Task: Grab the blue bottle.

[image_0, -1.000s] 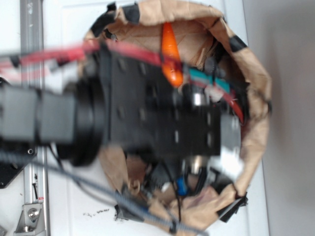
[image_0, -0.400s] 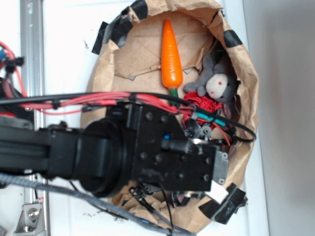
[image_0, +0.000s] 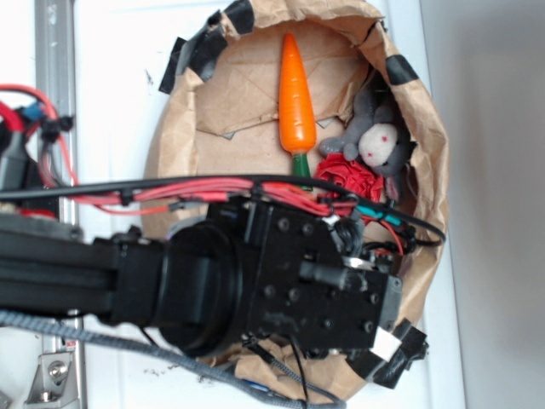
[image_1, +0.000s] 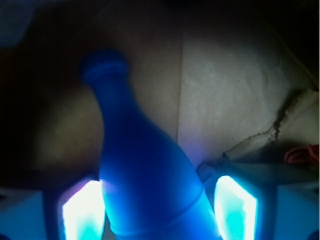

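The blue bottle [image_1: 145,175] lies on brown paper in the wrist view, its narrow neck pointing away and its wide body between my fingers. My gripper [image_1: 157,212] is open around the body. The left finger [image_1: 82,212] is close against the bottle, and the right finger [image_1: 235,210] stands a little off it. In the exterior view my gripper [image_0: 341,294] hangs over the near part of the paper bowl [image_0: 183,128] and hides the bottle.
An orange toy carrot [image_0: 295,94] lies at the bowl's far side. A grey stuffed toy [image_0: 375,145] and a red crumpled object [image_0: 349,177] sit at its right. The bowl's rim is patched with black tape. A metal rail [image_0: 55,68] runs along the left.
The arm has swung from the bowl's middle down over its near part and slowed. The carrot and stuffed toy, partly covered before, now show in full.
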### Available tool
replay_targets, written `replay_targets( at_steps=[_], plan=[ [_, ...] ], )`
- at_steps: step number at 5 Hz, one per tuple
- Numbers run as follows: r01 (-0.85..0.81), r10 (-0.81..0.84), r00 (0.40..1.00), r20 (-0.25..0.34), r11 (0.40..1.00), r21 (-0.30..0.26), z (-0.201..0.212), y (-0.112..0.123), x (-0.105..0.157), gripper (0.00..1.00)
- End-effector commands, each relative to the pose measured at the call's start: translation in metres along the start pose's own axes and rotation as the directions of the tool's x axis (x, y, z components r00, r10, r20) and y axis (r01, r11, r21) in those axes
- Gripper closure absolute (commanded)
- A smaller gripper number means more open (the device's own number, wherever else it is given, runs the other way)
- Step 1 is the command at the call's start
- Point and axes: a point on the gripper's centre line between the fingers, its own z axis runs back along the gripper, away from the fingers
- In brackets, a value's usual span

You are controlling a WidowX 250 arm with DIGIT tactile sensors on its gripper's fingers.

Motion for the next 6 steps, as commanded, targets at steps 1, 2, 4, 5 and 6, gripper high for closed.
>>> replay_targets(
  at_steps=[1,2,4,5,6],
  plan=[
    [-0.054,0.049,0.996,0.076,0.997,0.064,0.025,-0.005,0.003,1.00],
    [-0.291,0.291,0.957,-0.001,0.957,0.018,0.073,0.015,-0.024,1.00],
    [-0.707,0.706,0.706,0.053,0.707,-0.016,0.167,0.024,-0.091,0.96],
    [-0.860,0.858,0.503,0.105,0.509,-0.041,0.196,0.020,-0.094,1.00],
    [-0.940,0.937,0.339,0.085,0.342,-0.018,0.190,0.020,-0.087,1.00]
  ],
)
